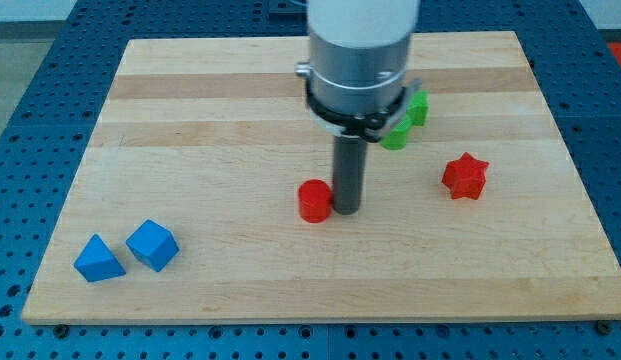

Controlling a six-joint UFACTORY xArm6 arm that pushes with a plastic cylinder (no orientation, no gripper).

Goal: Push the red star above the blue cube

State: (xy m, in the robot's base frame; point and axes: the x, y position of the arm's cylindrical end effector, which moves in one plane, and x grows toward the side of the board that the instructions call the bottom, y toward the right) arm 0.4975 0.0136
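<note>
The red star [464,176] lies on the wooden board [240,100] at the view's right of centre. The blue cube [152,245] sits near the board's bottom left corner, with a blue triangular block [98,260] just to its left. My tip [347,209] rests on the board near the centre, touching or almost touching the right side of a red cylinder [314,201]. The tip is well to the left of the red star and far to the right of the blue cube.
A green block [406,122] lies just right of the arm's body, partly hidden behind it; its shape is unclear. The board's edges drop to a blue perforated table [30,60] all around.
</note>
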